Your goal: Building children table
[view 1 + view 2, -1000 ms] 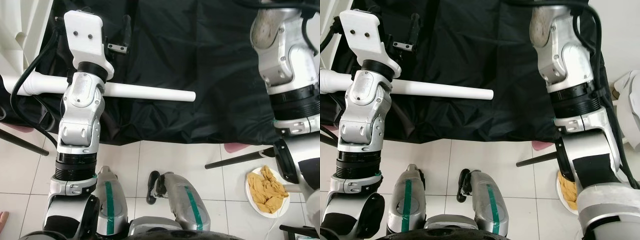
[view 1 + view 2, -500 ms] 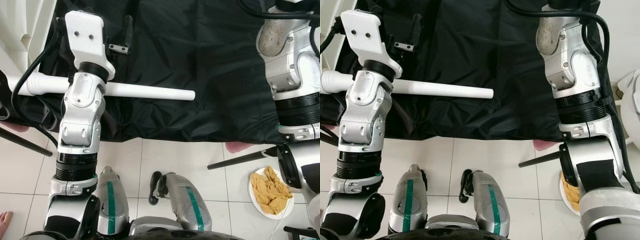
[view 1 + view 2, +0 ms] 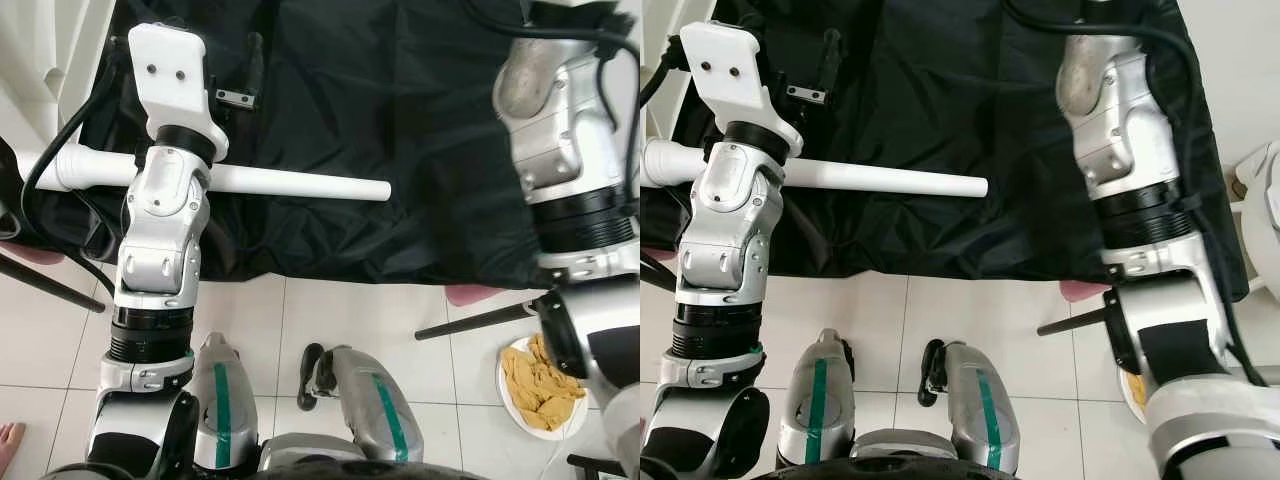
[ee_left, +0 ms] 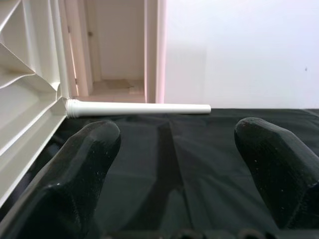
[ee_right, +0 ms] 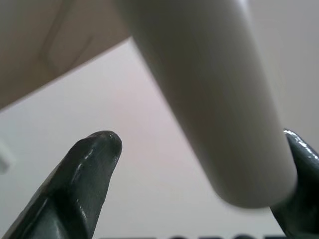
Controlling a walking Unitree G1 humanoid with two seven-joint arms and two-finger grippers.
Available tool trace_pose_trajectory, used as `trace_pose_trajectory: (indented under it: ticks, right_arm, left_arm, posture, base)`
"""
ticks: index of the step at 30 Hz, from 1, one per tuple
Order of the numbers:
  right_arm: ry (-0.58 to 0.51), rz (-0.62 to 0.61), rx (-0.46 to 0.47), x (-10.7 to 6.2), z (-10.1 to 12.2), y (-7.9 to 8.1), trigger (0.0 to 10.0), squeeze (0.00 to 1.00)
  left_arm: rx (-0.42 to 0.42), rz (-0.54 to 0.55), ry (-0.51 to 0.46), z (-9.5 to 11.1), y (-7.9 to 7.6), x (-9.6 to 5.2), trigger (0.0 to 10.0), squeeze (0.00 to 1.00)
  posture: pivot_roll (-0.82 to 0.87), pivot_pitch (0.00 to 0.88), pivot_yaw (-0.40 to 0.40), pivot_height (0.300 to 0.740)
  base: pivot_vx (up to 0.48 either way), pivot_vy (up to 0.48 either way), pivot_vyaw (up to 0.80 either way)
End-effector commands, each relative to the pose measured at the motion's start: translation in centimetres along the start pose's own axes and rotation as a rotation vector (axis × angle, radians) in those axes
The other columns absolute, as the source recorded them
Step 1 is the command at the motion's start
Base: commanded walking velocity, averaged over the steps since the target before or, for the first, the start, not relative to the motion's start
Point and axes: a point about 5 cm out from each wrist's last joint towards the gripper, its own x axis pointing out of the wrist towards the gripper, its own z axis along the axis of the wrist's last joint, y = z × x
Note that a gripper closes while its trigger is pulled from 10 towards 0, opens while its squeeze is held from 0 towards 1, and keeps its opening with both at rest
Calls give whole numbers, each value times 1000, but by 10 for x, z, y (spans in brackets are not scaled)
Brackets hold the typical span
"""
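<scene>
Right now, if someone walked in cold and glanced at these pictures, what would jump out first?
A white tube lying crosswise on a black cloth, its near end passing under the raised left arm. The left gripper hovers open over the cloth. The right gripper has a white cylinder between its fingers, and a plate of tan cloth sits on the tiled floor by the right arm.

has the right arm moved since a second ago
Yes. The right arm has swung toward the robot's left from half a second ago, now closer to the white tube's free end, which has stayed put on the black cloth.
</scene>
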Motion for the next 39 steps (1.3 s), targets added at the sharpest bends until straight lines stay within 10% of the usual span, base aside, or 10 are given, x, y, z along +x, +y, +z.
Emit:
trace_pose_trajectory:
  ticks: [1,10,13,17,20,39]
  right_arm:
    - [95,21,16,-8,-14,-1,10000,0]
    - [412,18,131,-44,-44,-2,10000,0]
    - [703,74,299,-74,-62,8,10000,0]
    - [805,126,395,-85,-65,17,10000,0]
    - [996,288,659,-111,-60,42,10000,0]
    - [979,656,898,-138,-38,57,10000,0]
  left_arm:
    - [-3,-8,4,0,-1,-2,10000,0]
    - [-5,-9,7,-1,-1,-4,10000,0]
    - [-3,-14,10,-2,-2,-4,10000,0]
    - [-2,-15,12,-2,-2,-4,10000,0]
    - [3,-22,21,-4,-2,-5,10000,0]
    - [134,-98,136,-25,-5,-15,10000,0]
  posture:
    - [220,78,-124,740]
    - [217,79,-123,740]
    - [213,76,-121,740]
    - [211,75,-122,740]
    - [207,73,-124,740]
    - [207,80,-135,740]
  base:
    - [0,0,0]
    - [0,0,0]
    - [0,0,0]
    - [0,0,0]
    - [0,0,0]
    - [0,0,0]
